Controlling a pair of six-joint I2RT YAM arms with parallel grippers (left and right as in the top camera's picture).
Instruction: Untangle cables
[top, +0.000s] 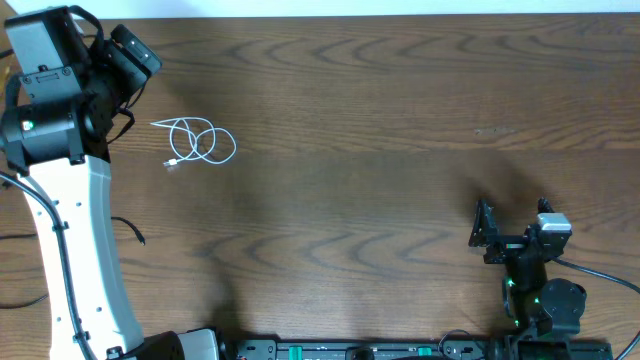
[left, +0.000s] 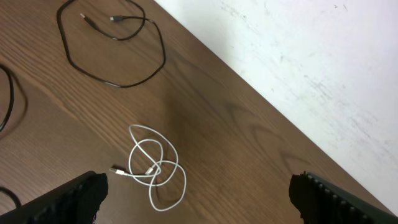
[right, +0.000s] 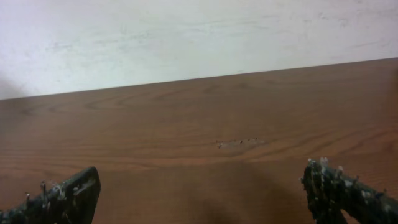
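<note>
Currently the left gripper (left: 198, 186) hangs raised over the table's (top: 400, 120) far left corner. Its 2 fingers (left: 81, 196) are spread wide with nothing between them. Judgement: the height gives the wrist camera a full look at the cords before committing to a grasp.

- White cable (left: 155, 169): flat on the wood just ahead of the left gripper, coiled in roughly 3 overlapping loops. 1 plug end lies at the crossing and another pokes out to the side. It touches no other cord.
- Black cable (left: 118, 85): 1 open loop, well apart from the white one, both plug ends lying inside the loop near its top. It looks free of knots.
- A 2nd black cable (left: 12, 96) curves in at the left-wrist frame edge; the rest is cut off.
- Neither black cord shows in full overhead, so I cannot fully place them there.

Right gripper (right: 202, 186): low at the near right, fingers parted, empty, facing bare wood and the wall (right: 186, 37). It is probably parked because nothing lies within its side.

Judgement: the cords seem separated, and only the white coil's own crossings remain.
</note>
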